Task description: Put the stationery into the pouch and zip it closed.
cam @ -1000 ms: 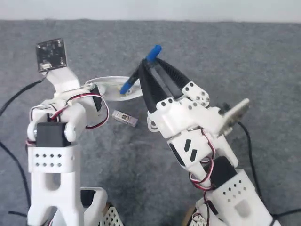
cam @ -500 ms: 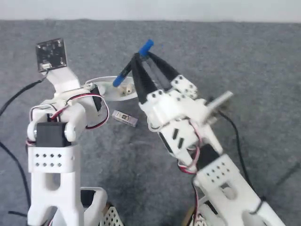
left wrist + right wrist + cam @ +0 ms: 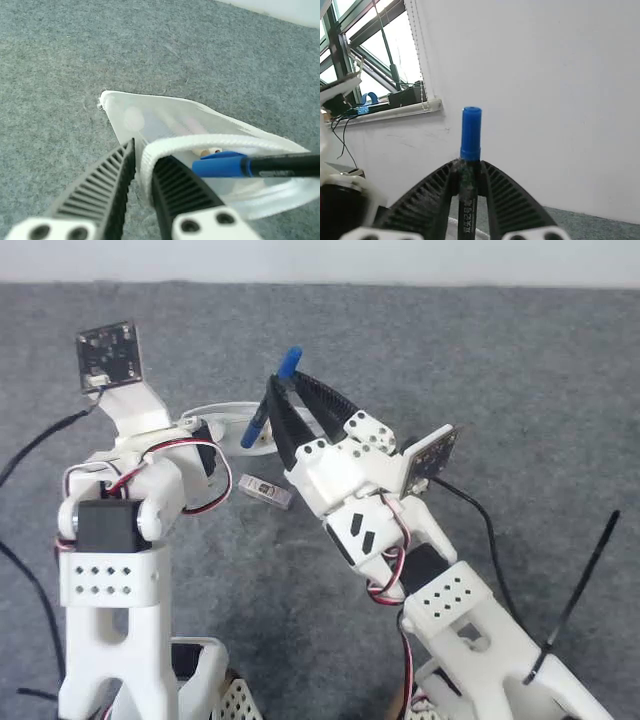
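High view: a blue-capped black marker is pinched in the right jaws, its lower end at the mouth of the white pouch, whose rim is clamped by the left jaws.

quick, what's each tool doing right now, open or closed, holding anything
left tool: closed on the rim of the pouch
right tool: closed, holding the pen

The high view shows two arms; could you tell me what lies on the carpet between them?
A small grey rectangular item lies flat on the carpet between the left arm and the right arm, near the pouch, as the high view shows.
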